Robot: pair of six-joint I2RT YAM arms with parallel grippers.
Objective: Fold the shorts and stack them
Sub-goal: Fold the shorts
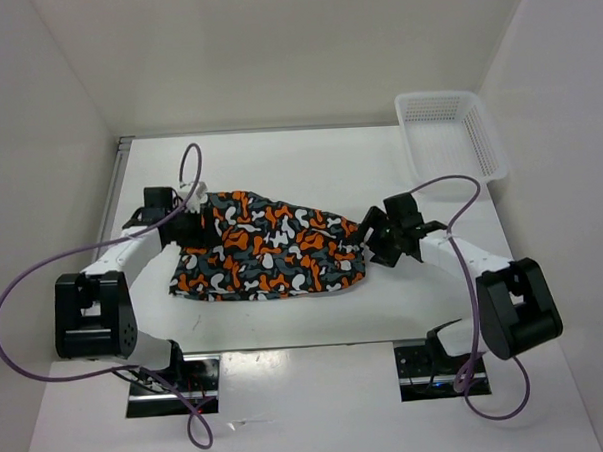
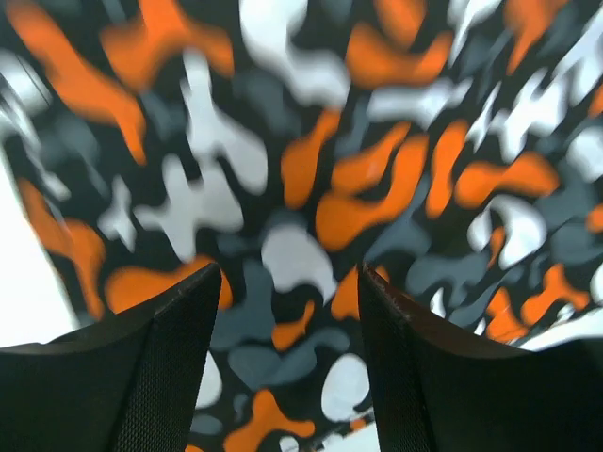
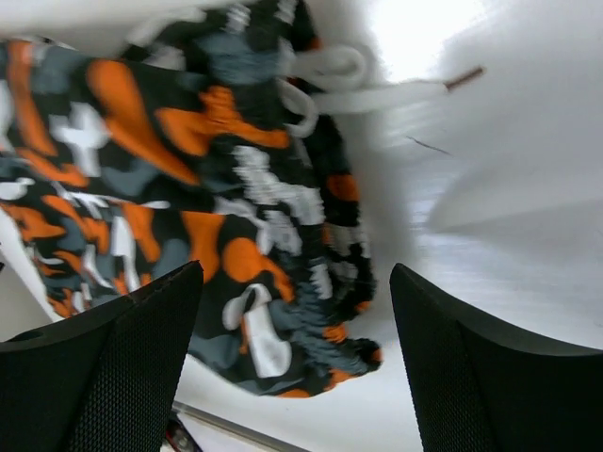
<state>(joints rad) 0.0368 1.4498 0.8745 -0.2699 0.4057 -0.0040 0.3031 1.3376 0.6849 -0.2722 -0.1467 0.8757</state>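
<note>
Now, from above, the shorts [image 1: 268, 252] lie in the middle of the table [image 1: 309, 161], spread out fairly flat. The left claw [image 1: 186, 219] is at their far left corner. The right claw [image 1: 380, 241] is at their right end. A white basket [image 1: 447, 130] sits at the far right, well apart from them.

From the left wrist, the left claw [image 2: 287, 273] is open, with its two black fingers [image 2: 160, 367] apart. The shorts [image 2: 301, 141] fill the view just under it, a bit blurry. It has hold of nothing that I can see.

From the right wrist, the right claw [image 3: 297, 273] is wide open too and holds nothing. The bunched end of the shorts [image 3: 236, 207] lies under the gap, and a white string [image 3: 330, 80] pokes out past it.

I think one fold has been made already, and the claws are getting ready to grab. Next, each claw needs to go down, pinch an edge, and fold the cloth further.
</note>
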